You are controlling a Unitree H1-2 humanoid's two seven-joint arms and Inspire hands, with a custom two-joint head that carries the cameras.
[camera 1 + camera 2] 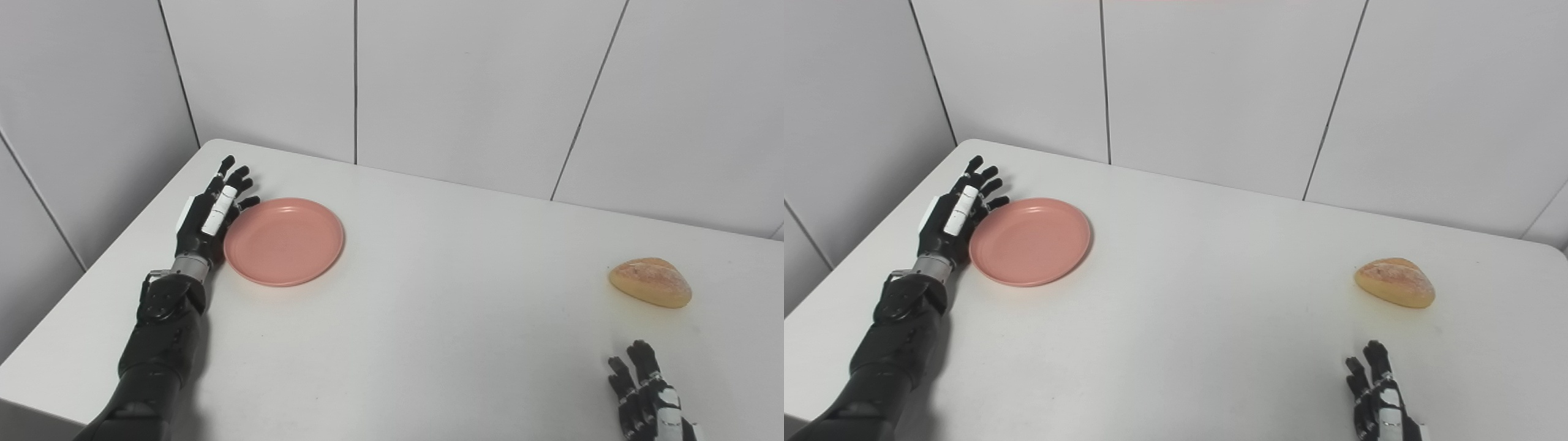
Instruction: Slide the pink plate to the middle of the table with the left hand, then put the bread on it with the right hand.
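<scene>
While spread straight and holding nothing, fingers [236, 177] of left hand [208, 214] point up and slightly right in frame, tips fanned apart near far left table corner. Presses its inner side against left rim of pink plate [283, 241]; touching or just beside, hard to tell which. White strips on back of hand, no readable writing on them. Dark forearm runs down to bottom left edge of frame.

At bottom right, fingers [1375, 361] of right hand [1381, 398] extended and apart, gripping nothing, palm mostly cut off by bottom edge. Bare tabletop between those fingertips and bread [650, 282] above them; near but apart.

Plate sits flat at left centre of frame, empty, well short of table's middle. Bread, a golden crusty roll, lies at right centre, well apart from plate. No brand, label or lettering anywhere on plate, bread, table or wall.

White table [441, 318] with rounded far left corner at upper left; left edge runs diagonally down to bottom left. Far edge meets white panelled wall [465, 86] with thin dark seams. Wide bare stretch of tabletop between plate and bread, across whole centre and lower middle of frame. Less room left of plate, between hand and table's left edge.
</scene>
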